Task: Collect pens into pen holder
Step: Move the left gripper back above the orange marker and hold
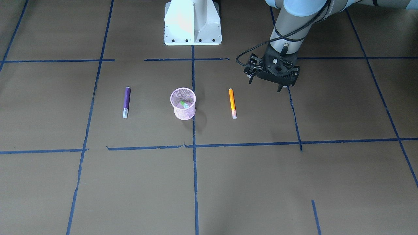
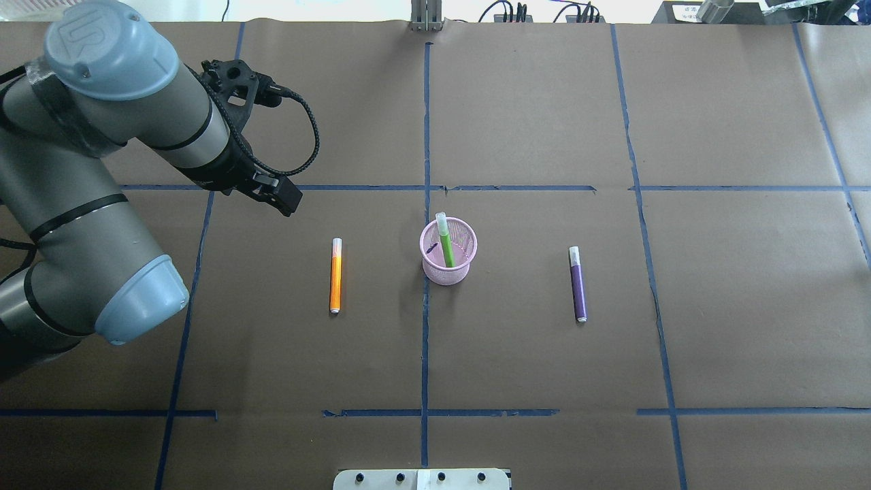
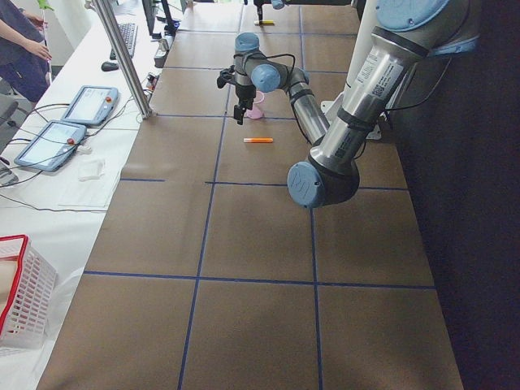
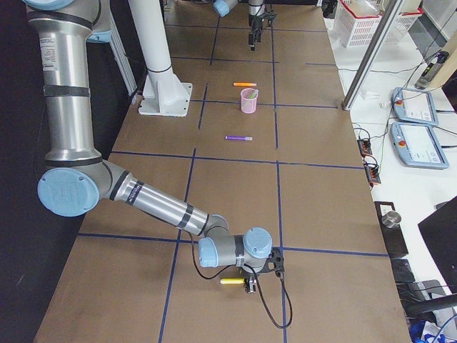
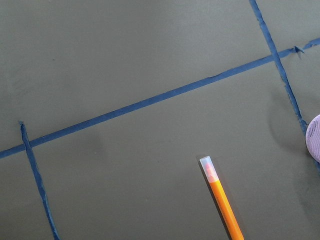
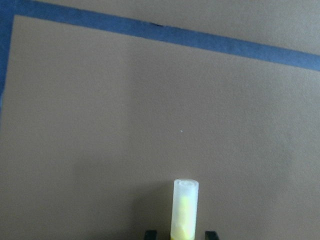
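The table (image 2: 544, 102), papered brown and crossed by blue tape lines (image 2: 425, 354), is filling every view. In the overhead view the left arm (image 2: 102, 170) is coming in from the left edge and taking up the upper left of the frame. In the right-side view the right arm (image 4: 71, 107) is dropping down the left edge and stretching low to the bottom centre. The white pedestal (image 1: 192, 23) is sitting at the top centre of the front-facing view.

The left gripper (image 1: 265, 85) is hovering over bare paper in the upper right of the front-facing view, up and right of the orange pen (image 1: 232, 102). Its fingers (image 1: 280, 88) are standing spread with nothing between them. The right gripper (image 6: 180, 234) is showing at the bottom edge of its wrist view. Its fingers (image 6: 150, 235) are standing apart on either side of a yellow pen (image 6: 185, 210), with a gap showing on each side.

The pink pen holder (image 2: 446, 271) is standing upright at the centre of the overhead view, on the vertical tape line. The green pen (image 2: 446, 248) is standing inside it, cap end up, leaning toward the top rim. The orange pen is lying flat to the holder's left and the purple pen (image 2: 578, 286) to its right. Both are lying well apart from it, cap ends pointing toward the top of the frame.
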Motion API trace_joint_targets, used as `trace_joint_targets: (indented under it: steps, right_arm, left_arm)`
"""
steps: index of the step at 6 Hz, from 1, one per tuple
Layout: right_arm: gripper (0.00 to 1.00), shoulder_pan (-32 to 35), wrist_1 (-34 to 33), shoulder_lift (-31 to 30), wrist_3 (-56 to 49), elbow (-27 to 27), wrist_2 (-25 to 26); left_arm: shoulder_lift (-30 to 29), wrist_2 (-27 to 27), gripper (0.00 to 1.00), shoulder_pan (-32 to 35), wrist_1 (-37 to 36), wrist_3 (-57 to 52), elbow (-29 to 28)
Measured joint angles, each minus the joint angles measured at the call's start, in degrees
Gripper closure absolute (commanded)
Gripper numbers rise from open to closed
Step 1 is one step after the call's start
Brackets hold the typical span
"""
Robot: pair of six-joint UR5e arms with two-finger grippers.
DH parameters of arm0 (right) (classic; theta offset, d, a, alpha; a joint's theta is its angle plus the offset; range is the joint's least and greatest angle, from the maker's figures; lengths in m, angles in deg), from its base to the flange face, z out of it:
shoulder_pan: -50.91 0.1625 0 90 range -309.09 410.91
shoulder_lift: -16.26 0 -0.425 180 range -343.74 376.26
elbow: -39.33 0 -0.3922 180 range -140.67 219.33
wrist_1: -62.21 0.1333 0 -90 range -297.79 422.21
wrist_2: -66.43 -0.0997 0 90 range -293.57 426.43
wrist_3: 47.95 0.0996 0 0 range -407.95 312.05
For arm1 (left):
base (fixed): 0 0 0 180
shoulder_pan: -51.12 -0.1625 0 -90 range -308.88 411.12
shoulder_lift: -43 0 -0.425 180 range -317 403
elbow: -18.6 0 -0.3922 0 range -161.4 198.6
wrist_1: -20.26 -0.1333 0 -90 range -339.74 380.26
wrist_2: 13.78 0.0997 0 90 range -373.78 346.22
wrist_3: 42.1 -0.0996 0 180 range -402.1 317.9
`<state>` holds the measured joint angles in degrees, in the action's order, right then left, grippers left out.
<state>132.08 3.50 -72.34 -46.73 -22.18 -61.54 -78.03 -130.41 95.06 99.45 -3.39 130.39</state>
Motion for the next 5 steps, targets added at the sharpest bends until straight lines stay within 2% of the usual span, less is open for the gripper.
trace_joint_targets:
  steps: [1,3,5]
  right_arm:
    - [1.0,-0.07,0.02,0.0,-0.06,0.08,-0.02]
    - [0.99,-0.11,0.31,-0.08,-0.56,-2.16,-0.46]
    - [0.95,0.0,0.38,-0.81,-0.07,-13.4,-2.36]
  left_arm:
    - [-0.02,0.0,0.0,0.0,0.0,0.03,0.08]
    - [-0.02,0.0,0.0,0.0,-0.09,0.04,0.38]
    - [0.0,0.0,0.0,0.06,-0.2,0.07,0.51]
